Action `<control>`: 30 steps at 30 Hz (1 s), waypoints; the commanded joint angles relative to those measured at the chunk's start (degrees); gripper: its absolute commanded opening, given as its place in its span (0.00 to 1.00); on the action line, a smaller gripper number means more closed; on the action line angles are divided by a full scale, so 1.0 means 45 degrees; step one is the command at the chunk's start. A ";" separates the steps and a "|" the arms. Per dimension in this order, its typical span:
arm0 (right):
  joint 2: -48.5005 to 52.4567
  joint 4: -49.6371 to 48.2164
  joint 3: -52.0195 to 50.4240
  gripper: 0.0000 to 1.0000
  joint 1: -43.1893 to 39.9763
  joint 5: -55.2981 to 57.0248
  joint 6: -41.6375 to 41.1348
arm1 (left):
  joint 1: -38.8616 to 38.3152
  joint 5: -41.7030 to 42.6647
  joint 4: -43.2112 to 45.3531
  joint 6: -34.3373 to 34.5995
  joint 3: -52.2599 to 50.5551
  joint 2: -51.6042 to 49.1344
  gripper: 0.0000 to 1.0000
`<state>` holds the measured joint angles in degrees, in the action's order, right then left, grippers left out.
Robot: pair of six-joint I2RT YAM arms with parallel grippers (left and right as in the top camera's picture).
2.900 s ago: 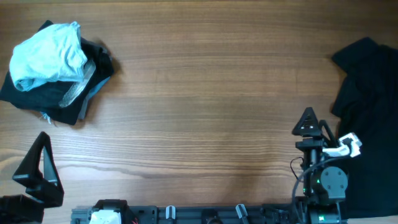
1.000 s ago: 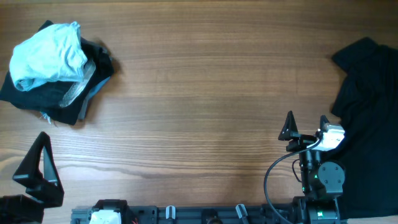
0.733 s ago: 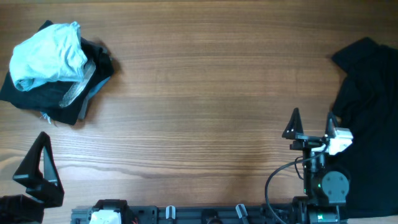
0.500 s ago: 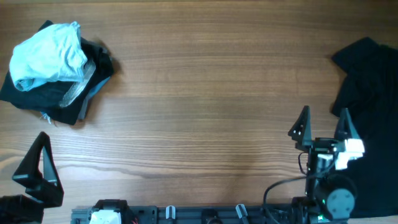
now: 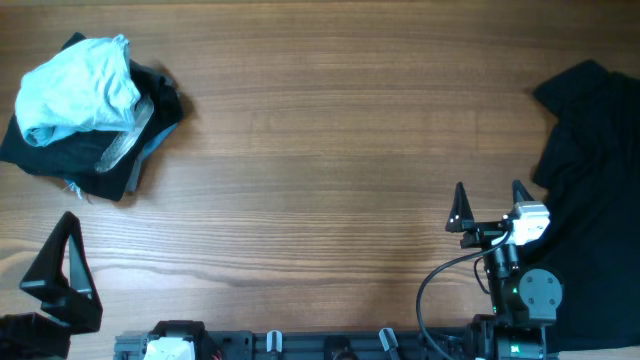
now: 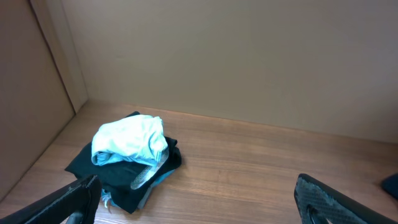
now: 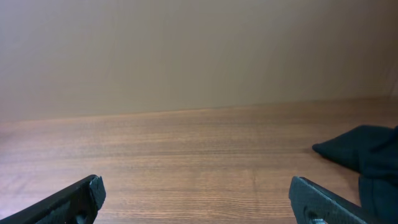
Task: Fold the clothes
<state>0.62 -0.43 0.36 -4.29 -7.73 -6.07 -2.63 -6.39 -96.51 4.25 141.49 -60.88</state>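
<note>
A crumpled pale-blue T-shirt (image 5: 78, 88) lies on top of a pile of black garments (image 5: 105, 160) at the far left of the table; both also show in the left wrist view, the shirt (image 6: 129, 140) on the pile (image 6: 118, 180). A loose black garment (image 5: 592, 190) lies spread at the right edge, and its corner shows in the right wrist view (image 7: 364, 155). My right gripper (image 5: 488, 203) is open and empty over bare wood, just left of that garment. My left gripper (image 6: 199, 205) is open and empty at the front left, well short of the pile.
The wooden table (image 5: 320, 150) runs between the pile and the black garment. A plain beige wall (image 6: 249, 56) stands behind the table's far edge. The arm bases and a cable (image 5: 440, 290) sit along the front edge.
My right gripper has swung about near the black garment's left edge, shifting right and then back left, with its fingers spread wide. The left arm and the clothes have not moved.
</note>
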 commanded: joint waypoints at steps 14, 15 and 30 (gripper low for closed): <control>-0.0078 -0.0058 -0.0015 1.00 -0.0063 -0.0238 -0.0685 | -0.0083 -0.0165 0.0010 0.0214 0.0000 -0.0015 1.00; -0.0078 -0.0058 -0.0015 1.00 -0.0063 -0.0238 -0.0690 | -0.0083 -0.0165 0.0010 0.0214 0.0000 -0.0015 1.00; -0.0078 -0.0058 -0.0015 1.00 -0.0063 -0.0243 -0.0685 | 0.0597 0.0049 0.1836 0.0223 -0.2074 0.0151 1.00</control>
<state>0.62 -0.43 0.36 -4.29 -7.92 -7.97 -2.20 -6.63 -93.14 4.27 138.82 -60.45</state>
